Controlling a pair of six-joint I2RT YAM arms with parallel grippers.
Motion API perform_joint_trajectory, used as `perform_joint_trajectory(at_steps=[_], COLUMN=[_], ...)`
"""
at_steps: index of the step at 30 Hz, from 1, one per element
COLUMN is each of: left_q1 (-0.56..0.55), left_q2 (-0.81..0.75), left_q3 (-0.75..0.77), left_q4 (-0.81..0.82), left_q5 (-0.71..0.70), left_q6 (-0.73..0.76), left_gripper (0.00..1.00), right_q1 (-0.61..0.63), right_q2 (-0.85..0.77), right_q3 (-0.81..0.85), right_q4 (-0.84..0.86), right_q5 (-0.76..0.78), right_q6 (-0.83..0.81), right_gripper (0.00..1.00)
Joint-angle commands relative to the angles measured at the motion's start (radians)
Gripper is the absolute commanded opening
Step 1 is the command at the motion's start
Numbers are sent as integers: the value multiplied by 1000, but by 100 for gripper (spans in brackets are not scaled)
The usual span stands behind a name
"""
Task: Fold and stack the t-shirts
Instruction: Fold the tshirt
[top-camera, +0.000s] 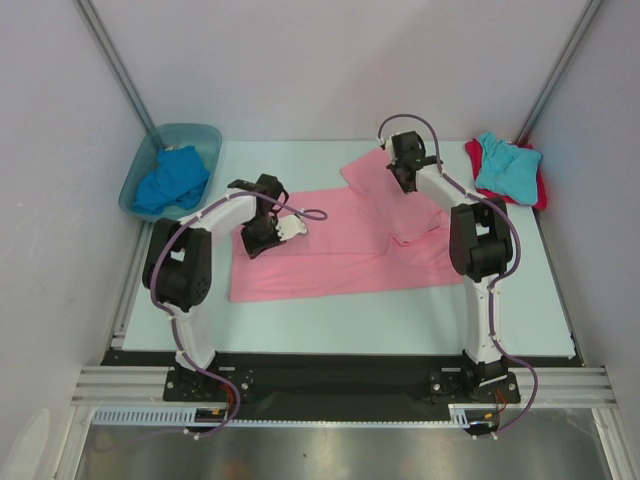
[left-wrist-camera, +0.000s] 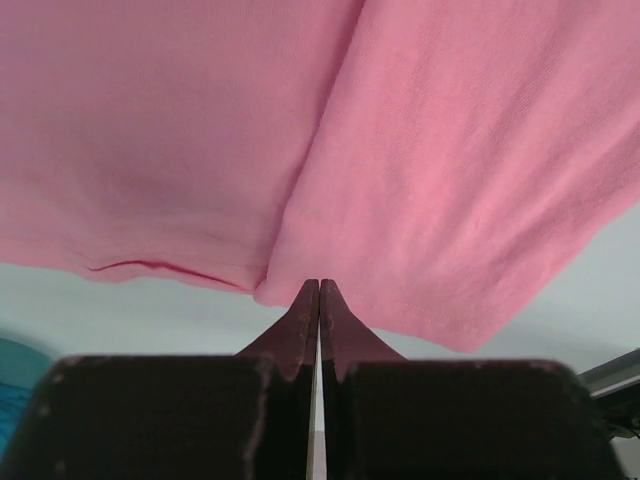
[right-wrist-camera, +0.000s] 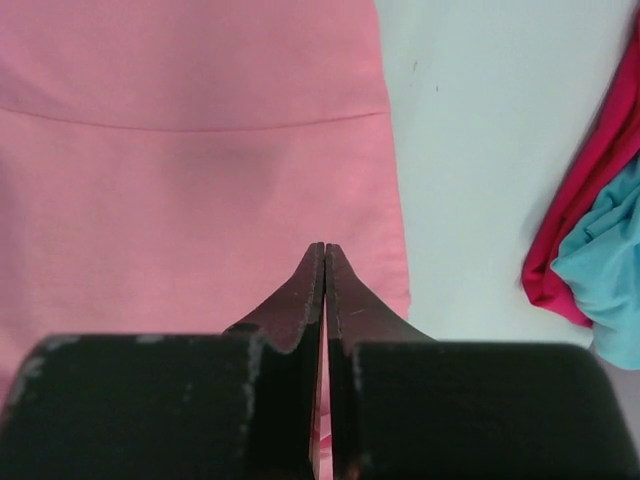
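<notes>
Top external view: the left gripper (top-camera: 255, 242), jaws pressed together with no cloth seen between them, sits at the left end of the spread pink cloth t-shirt (top-camera: 330, 262), whose long axis runs left to right. Farther back, the right gripper (top-camera: 403, 172), likewise closed and empty-looking, hovers over the shirt's rear right corner.

closed right hand (right-wrist-camera: 325, 262) over pink t-shirt (right-wrist-camera: 190, 170).

Left arm (top-camera: 185, 262) folded at the elbow, right arm (top-camera: 478, 240) reaching farther out; left gripper (left-wrist-camera: 319, 285) and right gripper (right-wrist-camera: 324, 248) both clamped tight.
</notes>
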Motion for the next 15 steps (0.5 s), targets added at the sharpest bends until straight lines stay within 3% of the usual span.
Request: perform_joint_trajectory(at_steps=[1,15], left_q1=[-15,-32], left_q2=[-3,34], left_q3=[49,95], left_q4=[-23,-121], left_q5=[39,62], left_q6=[-7,1], left_gripper=[0,0], right_q1=[-10,-30], right_q2=[-9,78], right_q3=[58,86], right_q4=[-27,-68], right_q5=[-57,-103], right_q6=[80,111], right_gripper=[0,0])
